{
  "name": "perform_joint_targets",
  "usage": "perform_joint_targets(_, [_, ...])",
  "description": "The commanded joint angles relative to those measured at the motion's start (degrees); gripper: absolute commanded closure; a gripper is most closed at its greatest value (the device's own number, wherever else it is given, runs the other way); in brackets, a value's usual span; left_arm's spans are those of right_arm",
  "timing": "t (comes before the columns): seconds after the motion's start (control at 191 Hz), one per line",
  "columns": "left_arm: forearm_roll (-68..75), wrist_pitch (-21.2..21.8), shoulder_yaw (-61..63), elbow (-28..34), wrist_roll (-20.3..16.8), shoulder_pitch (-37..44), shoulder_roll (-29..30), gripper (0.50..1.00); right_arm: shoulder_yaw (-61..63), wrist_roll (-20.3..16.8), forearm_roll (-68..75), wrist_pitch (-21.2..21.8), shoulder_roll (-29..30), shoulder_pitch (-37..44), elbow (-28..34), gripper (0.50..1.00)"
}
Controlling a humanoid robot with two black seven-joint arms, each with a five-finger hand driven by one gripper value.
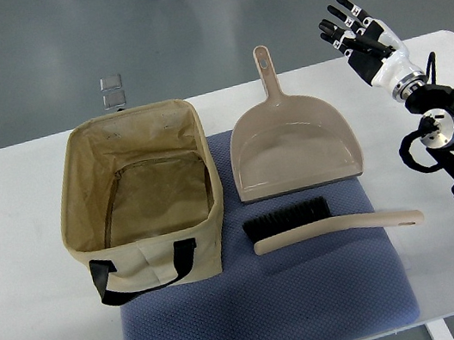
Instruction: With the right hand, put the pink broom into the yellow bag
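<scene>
I am looking down on a white table with a blue mat lying across its near middle; the mat's near edge is running close to the table's near edge. On the mat, the broom is lying flat, its dark bristles pointing left and its pale handle reaching right, ending just past the mat's right edge. Nothing is touching it, and I am seeing bare mat all along its near side.

To its left the bag is standing upright with its mouth open and its inside bare, its black strap hanging at the near wall. Its right wall is sitting just beside the bristles, with a thin gap showing between them.

Just beyond the broom, the dustpan is resting with its lip facing near and its handle pointing far, off the mat's far edge. A narrow strip of mat is separating lip and broom.

The right hand is hovering at the far right, past the table's far edge, well apart from the broom, its fingers spread wide and gripping nothing. Its arm is coming in along the right edge over bare table.

Beyond the bag, two small grey blocks are sitting on the grey floor.
</scene>
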Motion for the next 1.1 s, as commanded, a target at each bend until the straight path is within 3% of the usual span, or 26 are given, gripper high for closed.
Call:
perform_joint_targets(0.0, [0.0,0.1,0.0,0.1,0.0,-0.1,0.0,0.5,0.0,0.0,0.0,0.0,0.0,0.0,0.0,0.57])
perform_joint_targets(1.097, [0.0,0.1,0.0,0.0,0.1,-0.2,0.0,0.5,-0.1,-0.1,0.0,-1.8,-1.1,0.9,-1.6,0.57])
